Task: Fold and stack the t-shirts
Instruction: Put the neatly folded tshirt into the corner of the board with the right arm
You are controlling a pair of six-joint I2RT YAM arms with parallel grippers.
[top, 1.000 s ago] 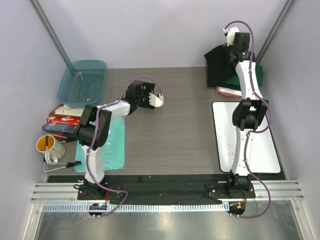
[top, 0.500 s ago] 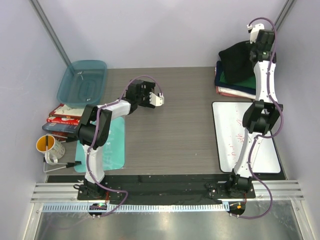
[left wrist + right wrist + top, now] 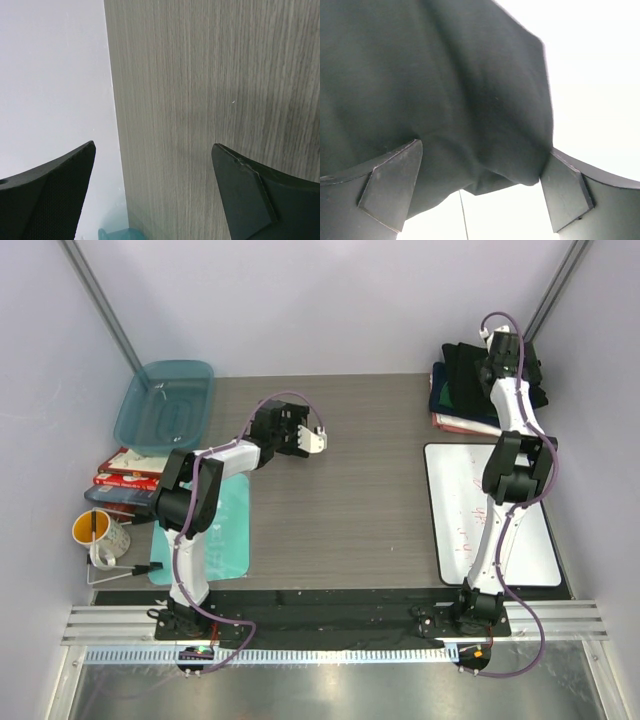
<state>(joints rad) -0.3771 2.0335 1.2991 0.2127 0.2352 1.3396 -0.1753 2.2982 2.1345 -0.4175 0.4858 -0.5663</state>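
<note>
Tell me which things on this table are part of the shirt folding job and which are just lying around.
Job: black t-shirt, folded t-shirts under it.
Lying about: teal tub, teal mat, whiteboard, mug, books.

White arm links (image 3: 487, 545), black joints (image 3: 515, 468), purple cables (image 3: 287, 394).

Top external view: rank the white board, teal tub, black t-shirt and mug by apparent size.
1. white board
2. teal tub
3. black t-shirt, partly hidden by the right arm, so its place below the tub is unsure
4. mug
</note>
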